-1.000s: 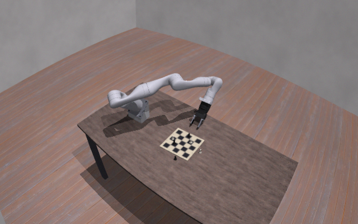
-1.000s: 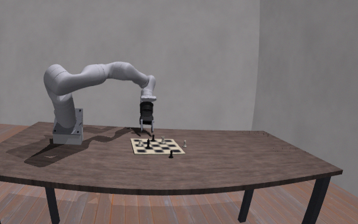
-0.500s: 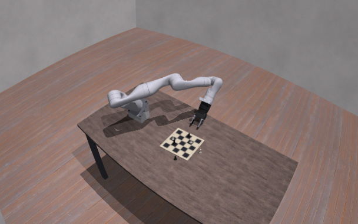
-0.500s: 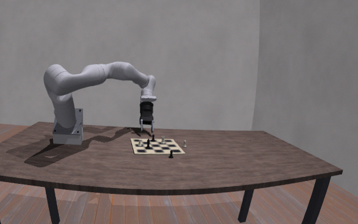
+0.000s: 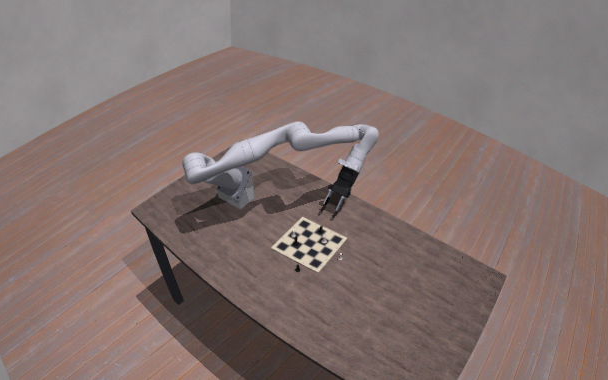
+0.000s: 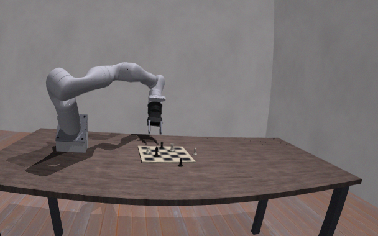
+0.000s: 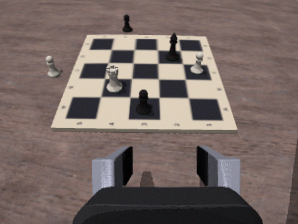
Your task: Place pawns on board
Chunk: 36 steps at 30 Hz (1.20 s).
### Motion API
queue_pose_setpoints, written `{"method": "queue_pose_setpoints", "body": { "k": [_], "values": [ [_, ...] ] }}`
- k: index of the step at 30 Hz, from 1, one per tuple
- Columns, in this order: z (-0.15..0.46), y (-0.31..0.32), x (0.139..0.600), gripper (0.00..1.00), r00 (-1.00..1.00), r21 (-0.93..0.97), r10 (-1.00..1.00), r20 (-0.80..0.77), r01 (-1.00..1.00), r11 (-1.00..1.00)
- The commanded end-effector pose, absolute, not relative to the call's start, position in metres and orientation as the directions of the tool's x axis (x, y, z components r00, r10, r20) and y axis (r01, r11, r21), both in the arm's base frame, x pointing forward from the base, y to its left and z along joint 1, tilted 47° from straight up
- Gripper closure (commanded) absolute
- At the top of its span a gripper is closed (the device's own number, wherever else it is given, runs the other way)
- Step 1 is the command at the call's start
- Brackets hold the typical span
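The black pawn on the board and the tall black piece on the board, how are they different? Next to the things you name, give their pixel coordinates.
The black pawn (image 5: 321, 229) (image 6: 161, 145) (image 7: 144, 103) is shorter; the tall black piece (image 5: 295, 240) (image 6: 156, 151) (image 7: 172, 48) is taller. The pawn has a round head; the tall piece has a narrower, pointier top. Both are black and upright on dark squares.

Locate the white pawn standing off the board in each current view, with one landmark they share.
Top: white pawn, right of centre, below the board's right corner.
Exterior: just right of the board, near centre.
Wrist: far left, beside the board.
Shared landmark: the checkered board.
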<state>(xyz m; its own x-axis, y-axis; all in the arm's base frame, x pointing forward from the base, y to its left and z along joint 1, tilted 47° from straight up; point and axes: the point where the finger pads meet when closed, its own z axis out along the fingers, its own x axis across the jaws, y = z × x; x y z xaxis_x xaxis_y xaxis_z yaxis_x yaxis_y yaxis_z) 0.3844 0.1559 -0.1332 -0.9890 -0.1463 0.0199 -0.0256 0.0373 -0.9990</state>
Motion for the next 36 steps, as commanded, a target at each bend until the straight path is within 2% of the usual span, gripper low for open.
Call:
{"method": "queue_pose_setpoints", "body": {
  "k": [1, 11, 23, 29, 36],
  "values": [
    [-0.121, 0.175, 0.384, 0.0, -0.988, -0.998, -0.157, 0.009, -0.017, 0.052],
    [-0.096, 0.203, 0.379, 0.0, -0.985, -0.998, -0.174, 0.004, -0.016, 0.066],
    [-0.094, 0.202, 0.383, 0.0, -0.985, -0.997, -0.171, 0.01, -0.023, 0.072],
    [-0.077, 0.201, 0.412, 0.0, -0.986, -0.988, -0.164, 0.04, -0.063, 0.138],
    [-0.034, 0.188, 0.472, 0.0, -0.979, -0.942, -0.174, 0.103, -0.153, 0.297]
  ]
}}
